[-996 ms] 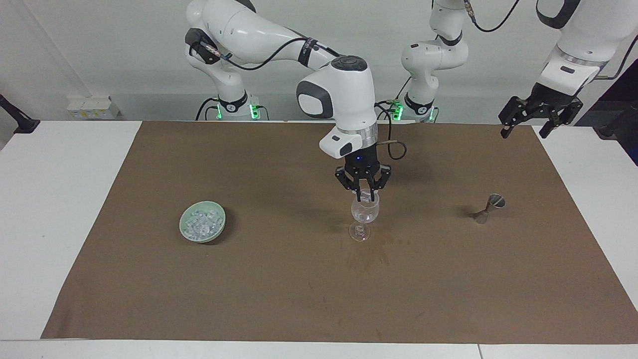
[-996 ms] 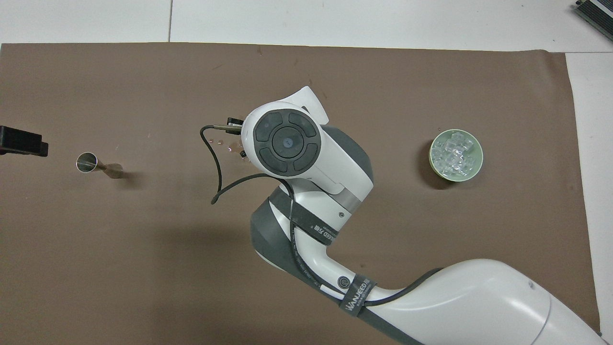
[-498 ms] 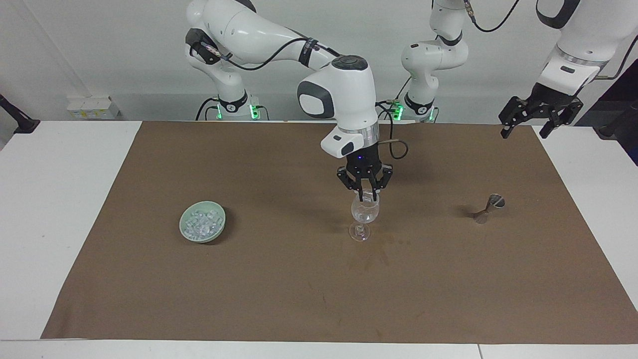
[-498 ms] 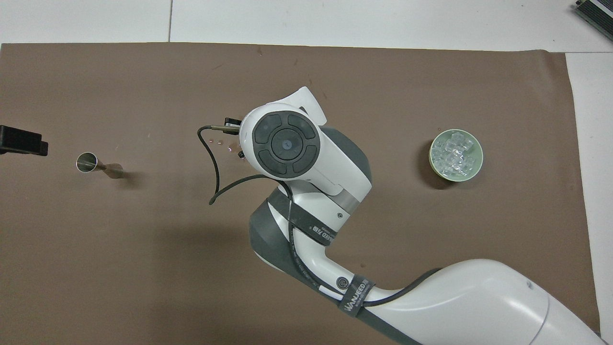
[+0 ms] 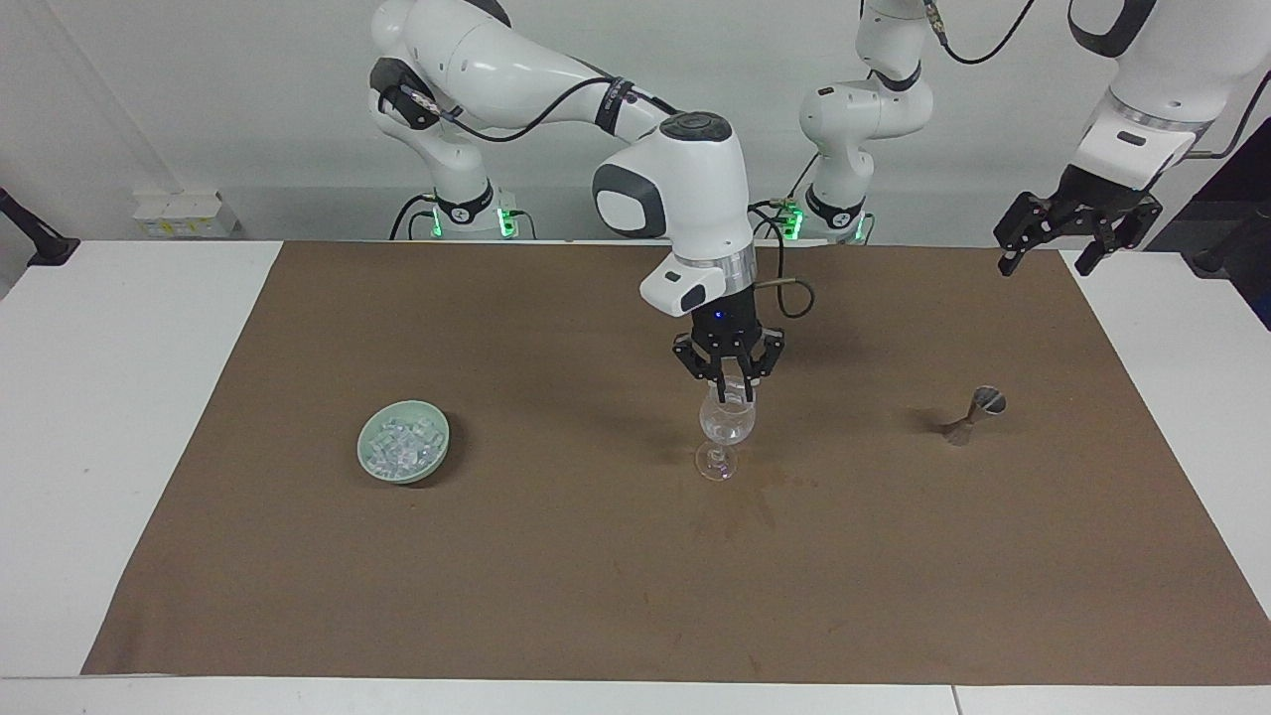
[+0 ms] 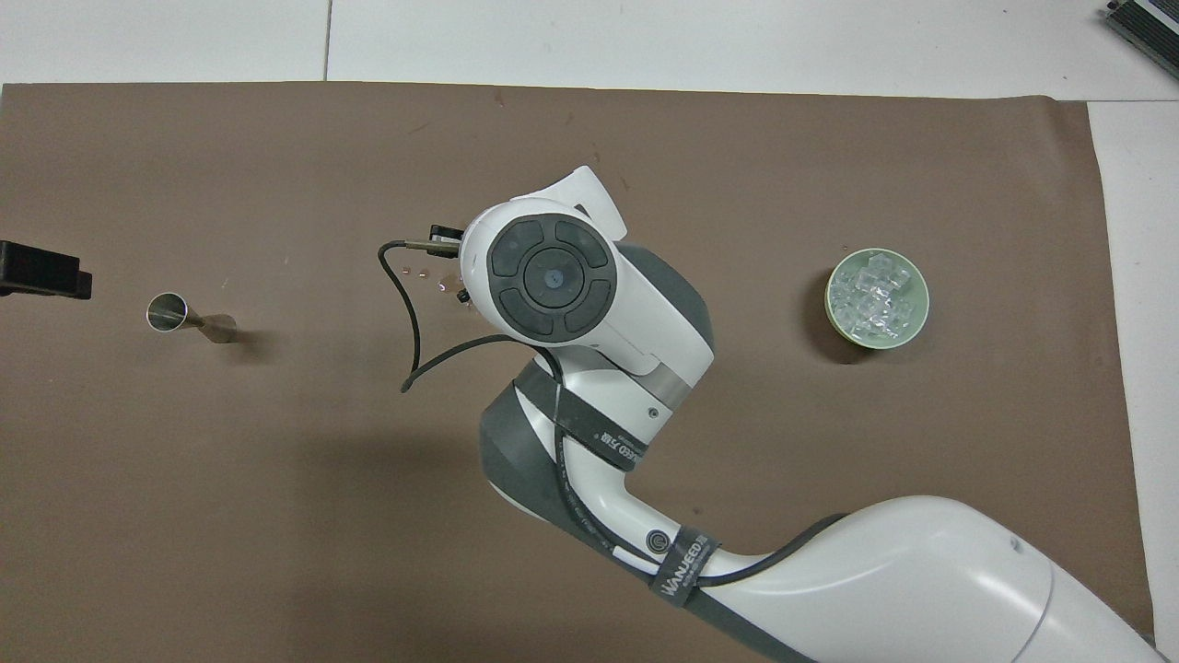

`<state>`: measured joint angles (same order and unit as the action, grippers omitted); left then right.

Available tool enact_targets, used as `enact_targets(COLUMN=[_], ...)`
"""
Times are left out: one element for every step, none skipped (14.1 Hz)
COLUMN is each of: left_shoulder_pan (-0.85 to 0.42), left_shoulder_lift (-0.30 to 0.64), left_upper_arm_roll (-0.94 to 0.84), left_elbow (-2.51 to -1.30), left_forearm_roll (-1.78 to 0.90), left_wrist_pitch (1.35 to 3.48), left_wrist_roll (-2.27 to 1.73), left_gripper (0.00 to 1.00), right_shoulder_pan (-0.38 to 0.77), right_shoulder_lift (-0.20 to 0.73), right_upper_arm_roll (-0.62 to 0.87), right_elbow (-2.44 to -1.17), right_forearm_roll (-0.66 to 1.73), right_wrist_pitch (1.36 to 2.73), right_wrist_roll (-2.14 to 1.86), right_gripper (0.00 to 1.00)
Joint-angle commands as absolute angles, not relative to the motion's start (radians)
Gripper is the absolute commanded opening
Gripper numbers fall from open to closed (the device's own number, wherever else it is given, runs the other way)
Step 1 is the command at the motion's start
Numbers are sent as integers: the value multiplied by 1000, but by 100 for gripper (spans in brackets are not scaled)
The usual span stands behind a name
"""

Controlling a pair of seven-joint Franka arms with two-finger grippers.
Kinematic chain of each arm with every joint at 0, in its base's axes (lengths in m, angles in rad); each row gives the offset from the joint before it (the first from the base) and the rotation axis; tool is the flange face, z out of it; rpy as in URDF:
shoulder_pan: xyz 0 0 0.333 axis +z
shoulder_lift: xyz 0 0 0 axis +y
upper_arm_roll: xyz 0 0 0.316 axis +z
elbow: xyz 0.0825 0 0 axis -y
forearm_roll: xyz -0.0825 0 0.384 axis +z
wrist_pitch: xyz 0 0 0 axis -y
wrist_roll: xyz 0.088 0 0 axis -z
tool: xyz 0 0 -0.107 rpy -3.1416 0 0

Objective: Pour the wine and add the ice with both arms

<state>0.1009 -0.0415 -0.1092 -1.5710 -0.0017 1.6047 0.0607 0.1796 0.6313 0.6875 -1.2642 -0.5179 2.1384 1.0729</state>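
Hovering over the wine glass [image 5: 728, 422], your right end effector [image 5: 730, 395] pinches an ice cube; release off-centre and it clips the rim, tipping the glass, while remaining ice [image 5: 402, 445] sits in the green bowl [image 5: 438, 455] and the left end effector [image 5: 1077, 230] waits spread.

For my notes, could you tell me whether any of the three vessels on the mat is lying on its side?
No; the metal jigger, toward the left arm's end, is upright. The glass and ice bowl stand upright too.

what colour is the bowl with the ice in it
Pale green; the bowl shows best in the overhead view, with clear ice heaped inside.
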Motion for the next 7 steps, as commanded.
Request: enact_targets(left_shoulder_pan=[98, 98, 98, 98, 98, 98, 98], left_shoulder_lift=[-38, -38, -38, -40, -40, -40, -40], left_upper_arm_roll=[-107, -107, -109, -109, -109, -109, -109], left_elbow=[-1565, -1565, -1563, -1563, -1563, -1565, -1563], left_forearm_roll=[18, 18, 18, 18, 18, 17, 18], left_wrist_pitch=[1612, 1611, 1611, 1611, 1611, 1611, 1611], left_wrist_roll=[57, 55, 57, 57, 57, 55, 57], left_gripper=[100, 100, 100, 100, 100, 100, 100], right_shoulder_pan=[183, 183, 183, 183, 183, 183, 183], right_shoulder_lift=[657, 657, 657, 657, 658, 658, 658], right_upper_arm_roll=[704, 704, 704, 704, 704, 704, 704], right_elbow=[-1238, -1238, -1236, -1236, -1236, -1236, -1236], right_forearm_roll=[-557, -558, -560, -560, -561, -561, -563], right_wrist_pitch=[2146, 2148, 2148, 2148, 2148, 2148, 2146], right_wrist_roll=[1101, 1101, 1101, 1101, 1101, 1101, 1101], right_gripper=[36, 39, 39, 44, 50, 55, 63])
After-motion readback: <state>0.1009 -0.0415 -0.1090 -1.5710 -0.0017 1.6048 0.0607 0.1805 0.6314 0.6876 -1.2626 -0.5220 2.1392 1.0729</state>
